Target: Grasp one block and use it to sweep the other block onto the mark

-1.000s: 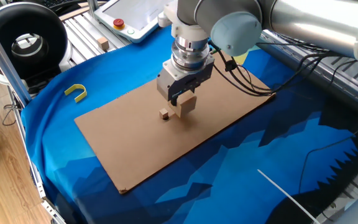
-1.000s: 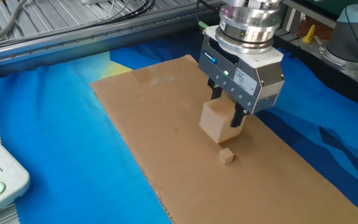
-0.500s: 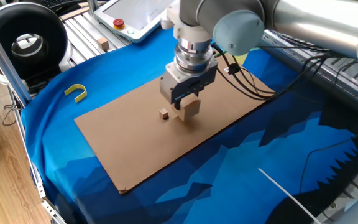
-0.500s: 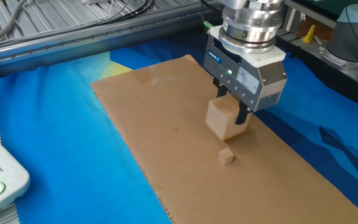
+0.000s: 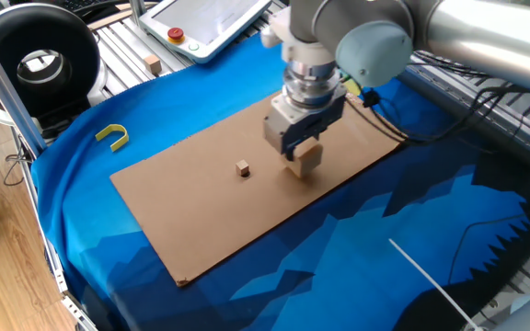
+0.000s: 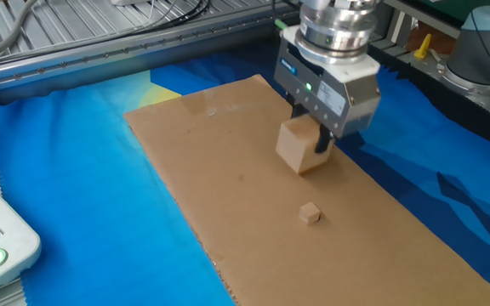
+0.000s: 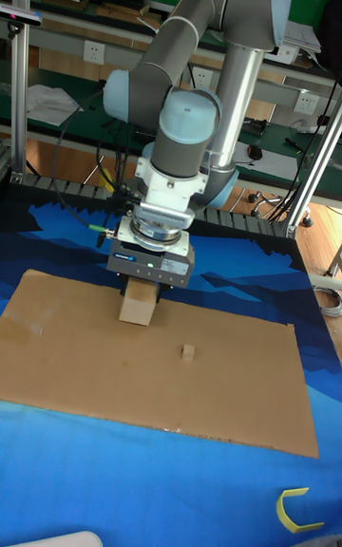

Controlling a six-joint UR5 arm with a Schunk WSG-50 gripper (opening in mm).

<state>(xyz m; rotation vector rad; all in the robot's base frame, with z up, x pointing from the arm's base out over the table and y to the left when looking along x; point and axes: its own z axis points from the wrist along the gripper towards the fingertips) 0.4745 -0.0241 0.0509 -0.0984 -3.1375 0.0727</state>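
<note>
In one fixed view the claw (image 5: 304,152) is gripping the large cube (image 5: 306,158) by two opposite side faces near its top, holding it over the right part of the brown board (image 5: 201,211), while the tiny cube (image 5: 242,168) is sitting loose to its left, well apart. In the other fixed view the large cube (image 6: 299,146) is showing flat, square faces below the claw (image 6: 313,136), so it is probably stiff, light wood that is giving the fingers firm, parallel surfaces; the tiny cube (image 6: 311,212) is lying nearer the camera and will likely skid or spin at a light push, so a broad lower face should meet it squarely. In the tall fixed view the large cube (image 7: 136,304) is hanging at or just above the board (image 7: 85,357), the tiny cube (image 7: 188,351) is to its right, and I cannot make out the mark in any view.
</note>
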